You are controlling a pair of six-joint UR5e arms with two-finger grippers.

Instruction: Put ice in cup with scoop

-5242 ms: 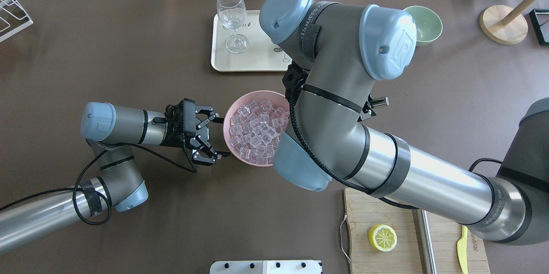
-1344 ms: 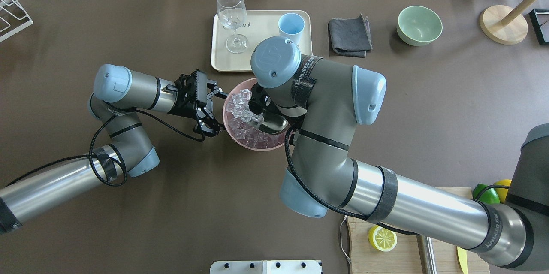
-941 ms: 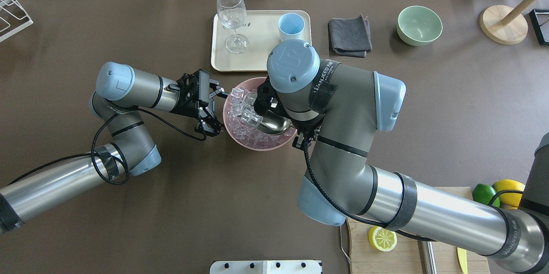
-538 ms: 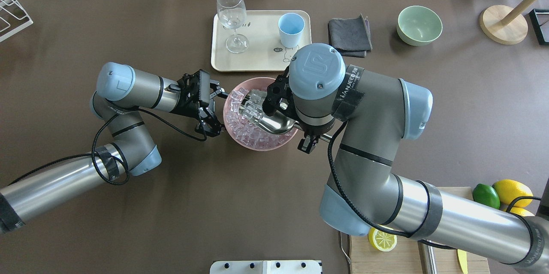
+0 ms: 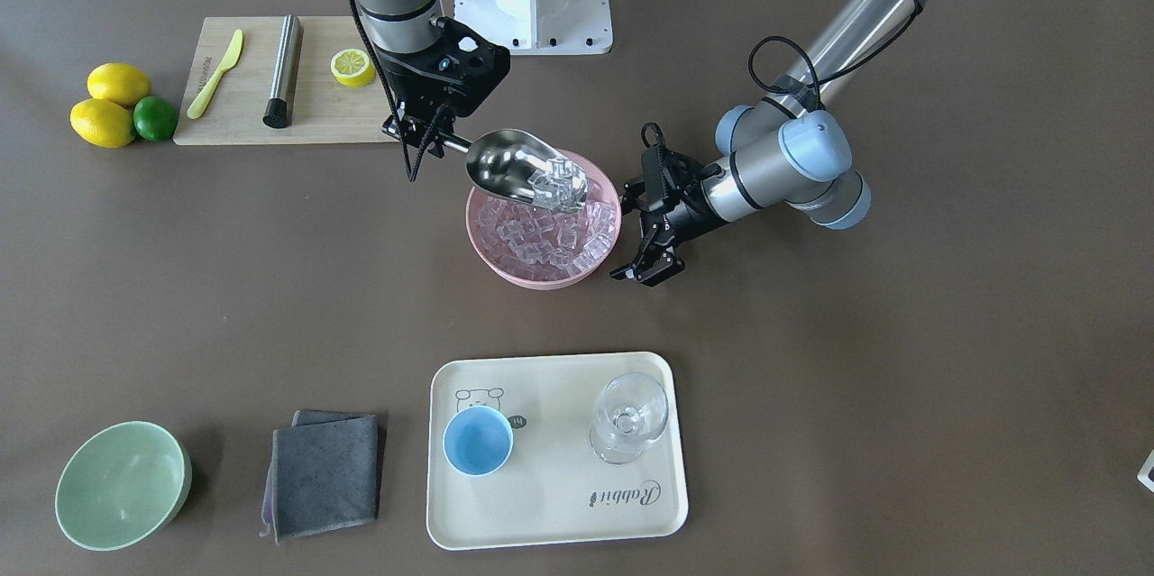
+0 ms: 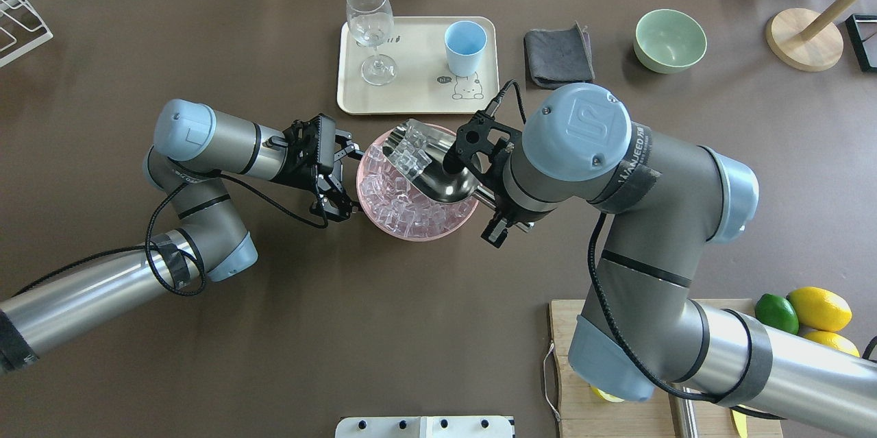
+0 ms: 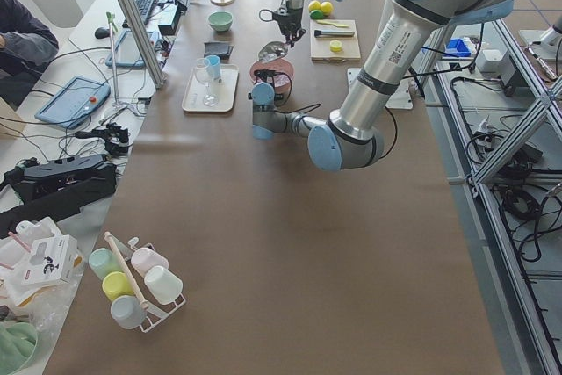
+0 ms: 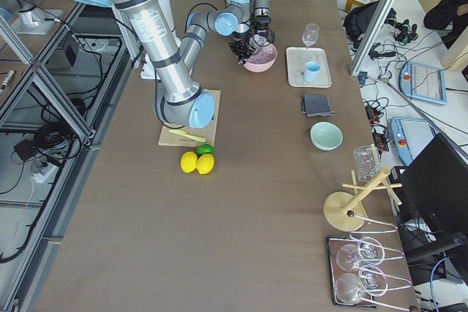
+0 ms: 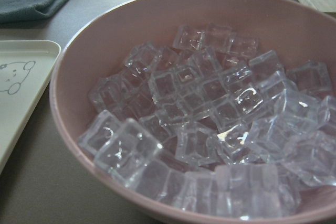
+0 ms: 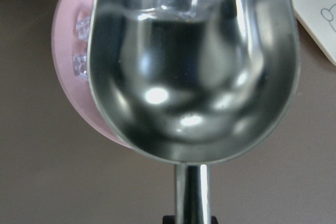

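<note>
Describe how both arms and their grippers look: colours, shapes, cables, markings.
Both the left arm and the right arm are grey and silver tubes with rounded pale-blue joint caps, some embossed with a logo. Black straps wrap them; one on the right arm carries lettering. A black cable loops alongside each. The left gripper and right gripper are black, with two slim jaws.

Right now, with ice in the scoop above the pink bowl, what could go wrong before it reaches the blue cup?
The ice sits at the open lip of the scoop, so a forward tilt by the right claw could spill cubes onto the table. The cup looks narrower than the scoop's mouth, so some may land on the tray. The wine glass beside the cup might get knocked.
</note>
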